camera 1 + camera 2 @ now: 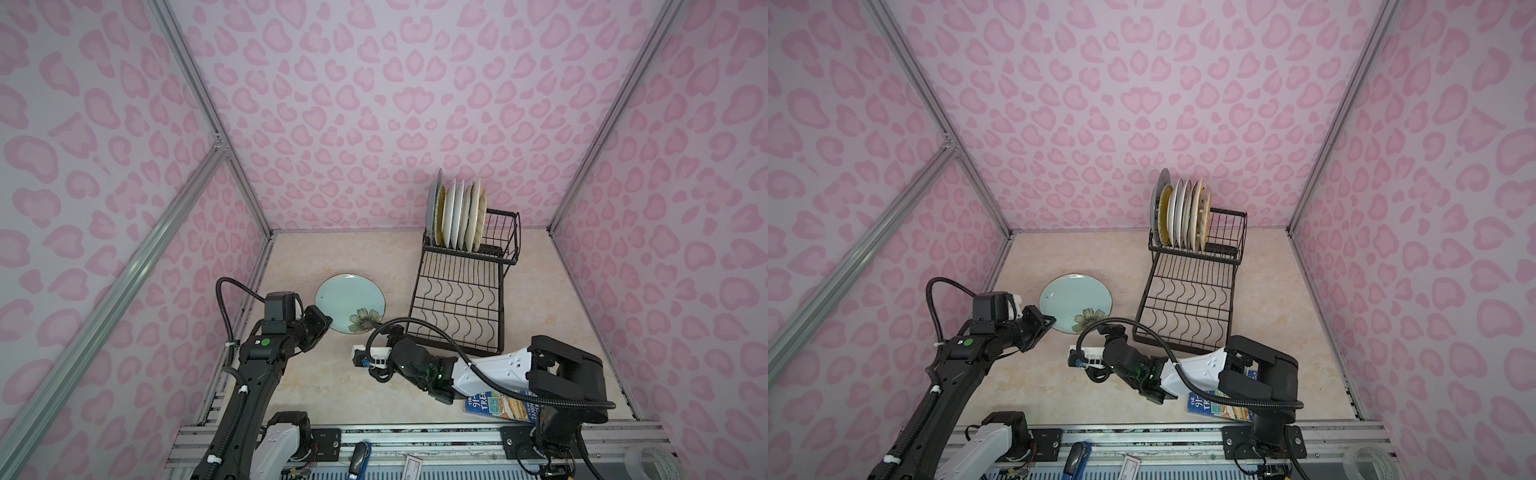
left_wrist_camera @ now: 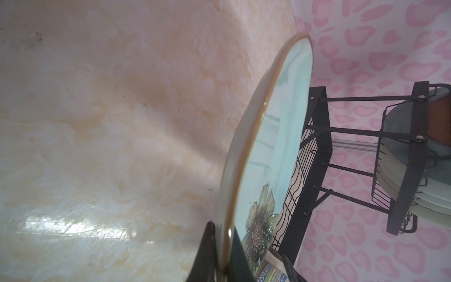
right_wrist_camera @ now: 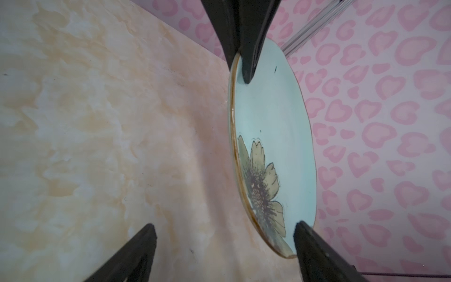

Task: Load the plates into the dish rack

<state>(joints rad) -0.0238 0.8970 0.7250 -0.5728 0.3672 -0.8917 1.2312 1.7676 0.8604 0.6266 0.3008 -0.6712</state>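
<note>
The pale green floral plate is held left of the dish rack, well above the table, with a shadow under it. My left gripper is shut on the plate's near-left rim. Its fingers also show clamped on that rim in the right wrist view. My right gripper stands open at the flower side of the plate, with the rim between its jaws close to one fingertip. Several plates stand on edge in the rack's raised basket.
The rack's wide lower tray with wavy wires holds nothing. A blue paperback book lies at the front right, partly under my right arm. Pink patterned walls close in the table on three sides.
</note>
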